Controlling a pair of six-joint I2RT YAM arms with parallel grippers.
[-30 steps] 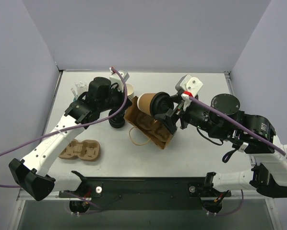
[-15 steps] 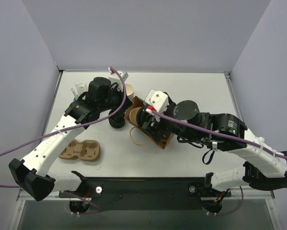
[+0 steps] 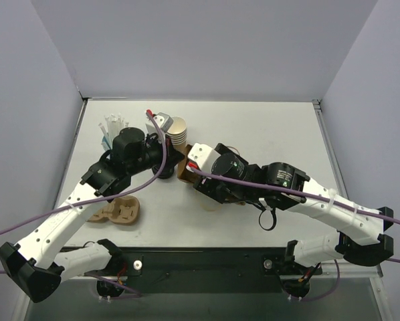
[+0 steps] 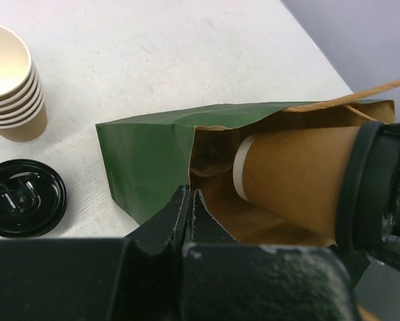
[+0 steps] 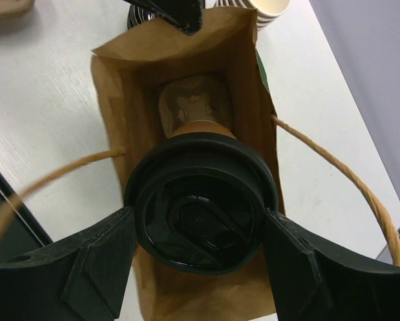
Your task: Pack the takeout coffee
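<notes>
The takeout coffee is a kraft-brown cup with a black lid. My right gripper is shut on it, one finger on each side of the lid. The cup's bottom half reaches into the mouth of a brown paper bag that lies on its side and has a green outside. My left gripper is shut on the bag's rim at the mouth. From above, the right wrist covers most of the bag, and the left gripper sits at its left edge.
A stack of lidless tan cups and a stack of black lids lie left of the bag. A pulp cup carrier rests near the left arm. Straws stand at the back left. The bag's rope handle loops outward.
My right arm has swung left with the coffee and pushed the cup into the bag's mouth. The left arm has shifted slightly to the front with the bag.
</notes>
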